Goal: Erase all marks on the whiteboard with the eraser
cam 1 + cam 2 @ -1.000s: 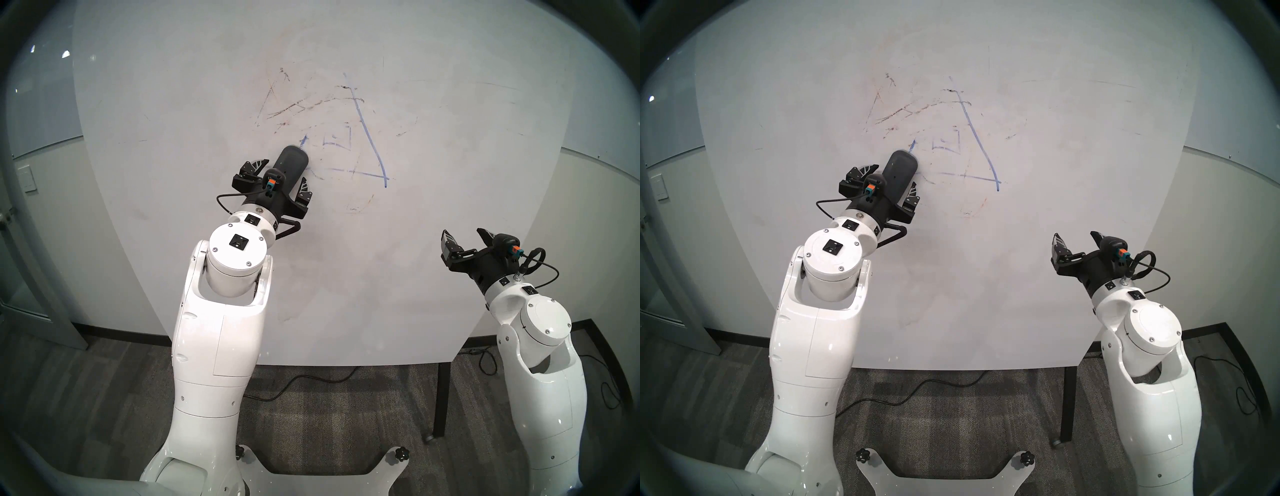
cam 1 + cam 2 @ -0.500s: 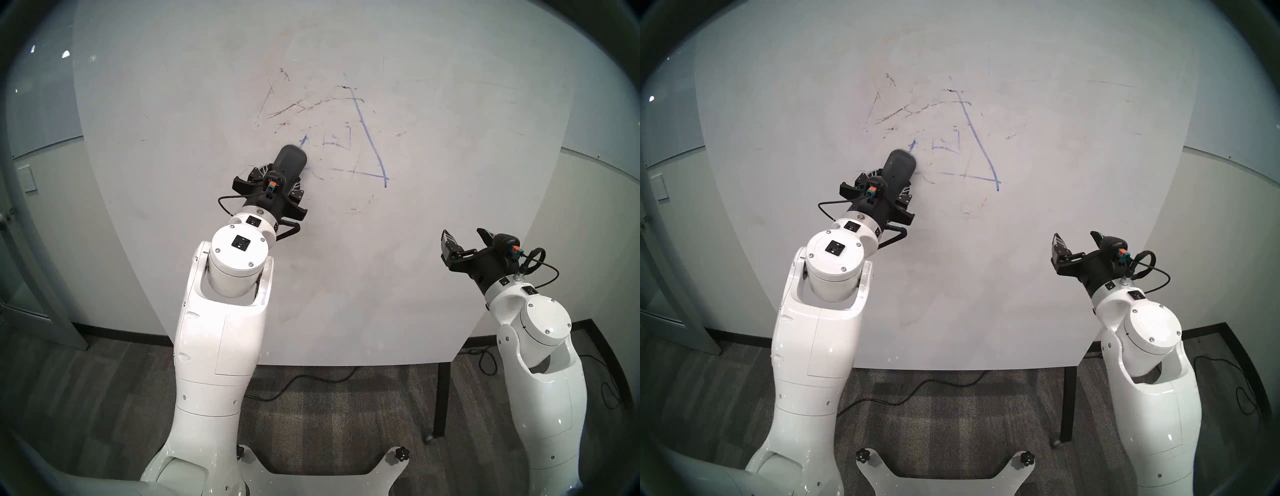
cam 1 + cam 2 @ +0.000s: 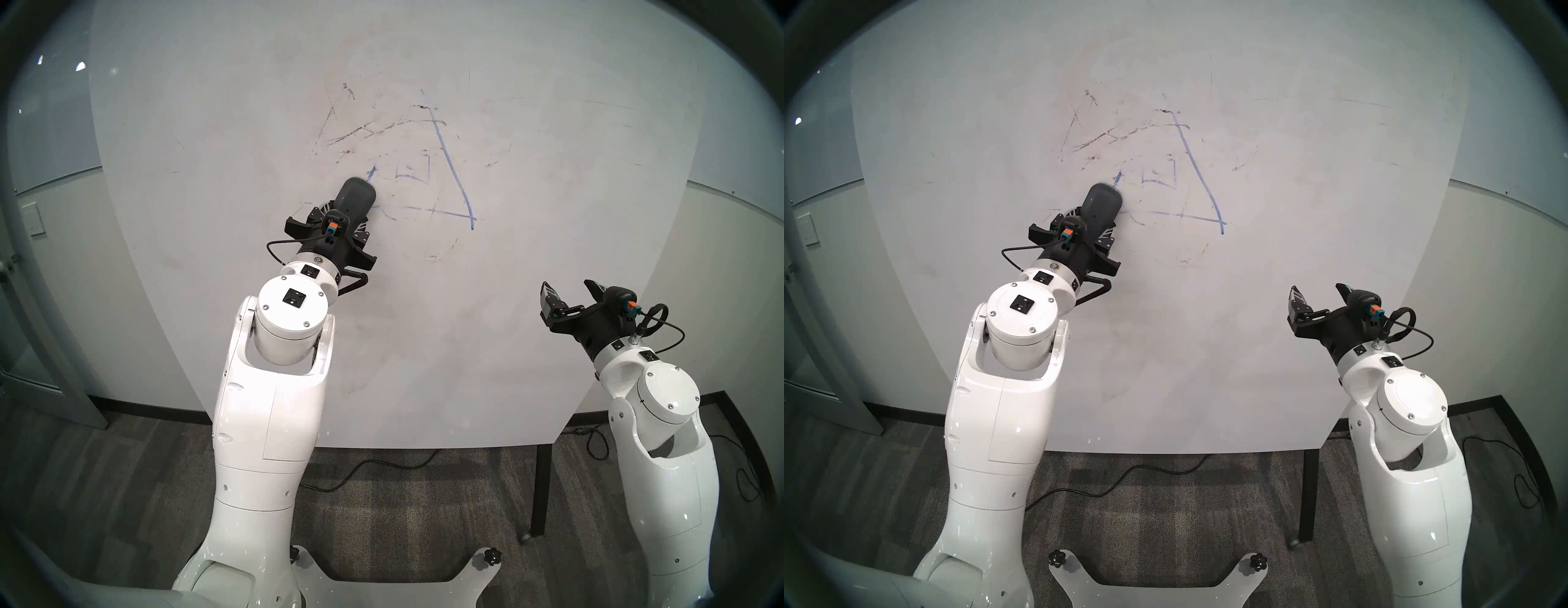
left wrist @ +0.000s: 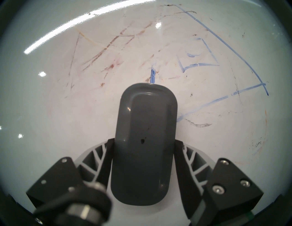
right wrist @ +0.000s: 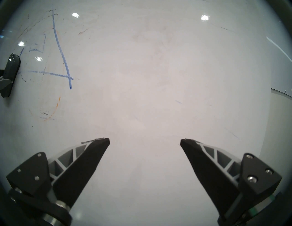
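Got my left gripper (image 4: 143, 151) clamped on the eraser (image 4: 144, 142) flat on the whiteboard (image 3: 424, 339), so next I'm wiping forward and right through the marks (image 4: 221, 101); right gripper (image 5: 145, 142) hangs open, empty.

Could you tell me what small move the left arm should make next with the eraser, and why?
Probably a short wipe toward the robot's right. The left gripper is shut on the eraser, which lies flat on the whiteboard. The blue marks, the triangle's bottom line and the small square, lie just to that side, unerased. The right gripper hangs open, clear of that path.
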{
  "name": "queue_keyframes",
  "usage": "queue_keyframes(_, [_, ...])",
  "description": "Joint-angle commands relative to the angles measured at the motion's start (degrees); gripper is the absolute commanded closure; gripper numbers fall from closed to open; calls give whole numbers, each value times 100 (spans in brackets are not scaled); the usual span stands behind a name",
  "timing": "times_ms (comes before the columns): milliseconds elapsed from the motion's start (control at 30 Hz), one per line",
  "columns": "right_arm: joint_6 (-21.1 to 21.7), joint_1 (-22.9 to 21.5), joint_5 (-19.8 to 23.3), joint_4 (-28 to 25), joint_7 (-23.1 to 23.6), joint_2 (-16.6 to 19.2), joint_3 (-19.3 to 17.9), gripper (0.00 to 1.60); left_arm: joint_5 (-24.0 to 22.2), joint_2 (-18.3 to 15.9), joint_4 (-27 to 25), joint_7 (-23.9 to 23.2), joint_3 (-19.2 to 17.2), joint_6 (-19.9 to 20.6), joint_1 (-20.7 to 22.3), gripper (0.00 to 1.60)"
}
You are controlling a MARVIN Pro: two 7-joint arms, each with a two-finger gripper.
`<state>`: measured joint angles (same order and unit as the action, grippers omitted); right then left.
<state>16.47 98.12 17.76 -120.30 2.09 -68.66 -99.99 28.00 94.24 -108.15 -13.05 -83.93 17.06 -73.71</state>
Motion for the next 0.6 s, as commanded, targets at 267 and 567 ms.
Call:
queue_keyframes(267, [-23, -45, 2, -121, 10, 8, 5, 0, -74, 37, -91, -41, 85, -112, 354, 160])
queue_keyframes(567, [-24, -46, 2, -118, 11, 8, 5, 0, -116, 69, -65, -78, 154, -163, 587, 160])
